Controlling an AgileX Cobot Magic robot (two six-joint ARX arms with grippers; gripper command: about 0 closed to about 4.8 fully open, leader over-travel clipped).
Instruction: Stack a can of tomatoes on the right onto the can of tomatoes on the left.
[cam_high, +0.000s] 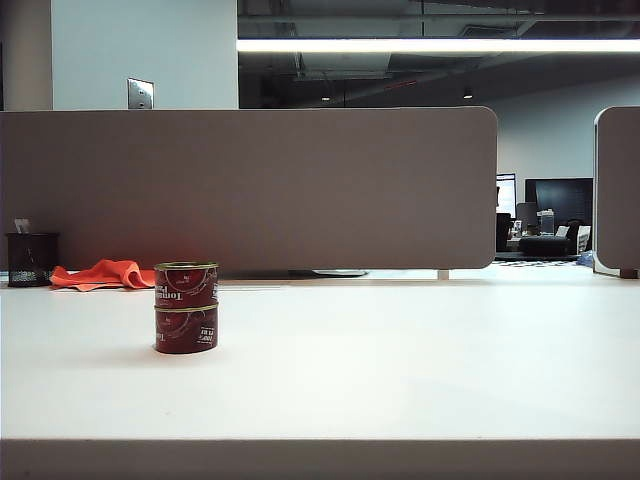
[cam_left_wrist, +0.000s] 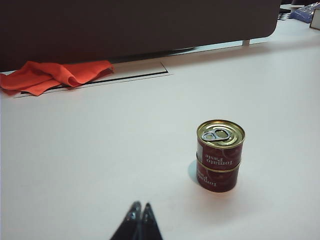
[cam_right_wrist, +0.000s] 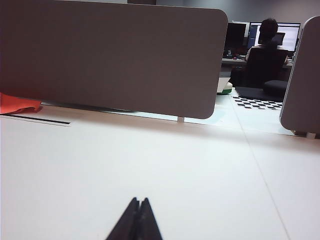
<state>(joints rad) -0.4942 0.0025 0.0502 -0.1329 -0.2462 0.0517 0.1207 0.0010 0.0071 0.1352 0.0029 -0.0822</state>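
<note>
Two red cans of tomatoes stand stacked on the white table at the left: the upper can (cam_high: 186, 284) sits squarely on the lower can (cam_high: 186, 329). The left wrist view shows the upper can (cam_left_wrist: 220, 141), its gold pull-tab lid up, on the lower can (cam_left_wrist: 217, 176). My left gripper (cam_left_wrist: 140, 206) is shut and empty, a short way off from the stack. My right gripper (cam_right_wrist: 139, 200) is shut and empty over bare table, with no can in its view. Neither gripper shows in the exterior view.
An orange cloth (cam_high: 100, 274) lies at the back left beside a dark mesh cup (cam_high: 31, 259). A grey partition (cam_high: 250, 185) runs along the table's far edge, with another panel (cam_high: 617, 190) at the right.
</note>
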